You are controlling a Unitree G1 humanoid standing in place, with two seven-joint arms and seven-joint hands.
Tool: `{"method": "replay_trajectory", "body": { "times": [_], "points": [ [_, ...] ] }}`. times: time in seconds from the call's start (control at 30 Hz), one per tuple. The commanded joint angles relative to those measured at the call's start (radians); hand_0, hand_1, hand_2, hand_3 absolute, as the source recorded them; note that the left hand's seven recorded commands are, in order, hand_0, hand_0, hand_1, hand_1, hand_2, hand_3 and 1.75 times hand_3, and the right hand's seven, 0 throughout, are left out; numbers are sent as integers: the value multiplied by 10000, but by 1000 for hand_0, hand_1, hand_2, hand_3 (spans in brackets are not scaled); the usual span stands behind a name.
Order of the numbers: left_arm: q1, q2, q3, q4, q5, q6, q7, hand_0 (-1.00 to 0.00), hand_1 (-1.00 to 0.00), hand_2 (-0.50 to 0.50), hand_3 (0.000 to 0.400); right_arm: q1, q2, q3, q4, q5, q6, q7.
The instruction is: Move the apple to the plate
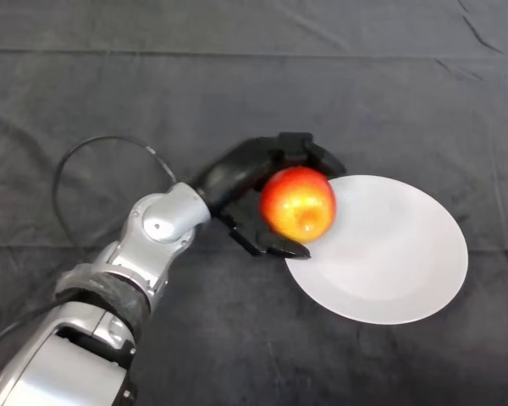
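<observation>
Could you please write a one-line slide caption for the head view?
Left hand holds the apple at the white plate's left rim.

The plate (389, 262) lies on the bench (237, 85), right of centre. The apple (298, 204) sits over the plate's left rim, with the robot hand (245, 173) curled round it from the left.

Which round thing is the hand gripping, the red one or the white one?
The red-yellow apple: the left hand curls round it. The white plate lies flat, ungripped.
</observation>
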Motion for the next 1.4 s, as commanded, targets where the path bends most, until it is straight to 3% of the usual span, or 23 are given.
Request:
{"method": "replay_trajectory", "body": {
  "times": [0.03, 0.67, 0.7, 0.73, 0.77, 0.8, 0.83, 0.97, 1.0, 1.07, 1.1, 1.17, 1.2, 1.4],
  "points": [
    [-955, -179, -257, -326, 245, -328, -106, -1000, -1000, 0, 400, -6, -157, -147, -44, 8, -13, -51],
    [-1095, -450, -2439, -183, 621, -56, -106, -988, -973, -8, 395, -17, -170, -153, -12, 9, -15, -36],
    [-1088, -431, -2548, -183, 634, -35, -107, -847, -941, 47, 376, -17, -171, -153, -10, 9, -15, -35],
    [-1088, -416, -2623, -182, 643, -16, -107, -780, -929, 75, 372, -18, -172, -153, -8, 9, -15, -34],
    [-1094, -402, -2692, -181, 649, 7, -109, -604, -875, 135, 350, -18, -172, -153, -7, 9, -15, -34],
    [-1106, -382, -2775, -180, 657, 38, -107, -565, -855, 145, 342, -19, -173, -154, -5, 9, -16, -33],
    [-1111, -365, -2832, -181, 664, 57, -101, -455, -784, 165, 314, -19, -173, -154, -4, 9, -16, -32],
    [-1107, -285, -3039, -182, 699, 120, -41, -337, -694, 178, 278, -21, -175, -155, 1, 8, -16, -29],
    [-1105, -263, -3086, -181, 704, 141, -20, -259, -522, 131, 209, -21, -176, -155, 2, 8, -16, -29],
    [-1097, -225, -3146, -178, 708, 165, 10, -204, -239, 18, 96, -22, -177, -155, 4, 8, -17, -28],
    [-1095, -204, -3173, -176, 708, 180, 25, -137, -71, -33, 55, -22, -177, -155, 6, 8, -17, -27],
    [-1100, -164, -3206, -170, 698, 209, 46, -86, 0, -43, 35, -23, -178, -156, 7, 8, -17, -26],
    [-1108, -134, -3211, -166, 686, 221, 50, 0, 0, 0, 0, -23, -178, -156, 8, 8, -17, -25],
    [-1179, 153, -3083, -122, 593, 227, 49, 0, 0, 0, 0, -25, -180, -156, 13, 7, -18, -23]
  ]
}}
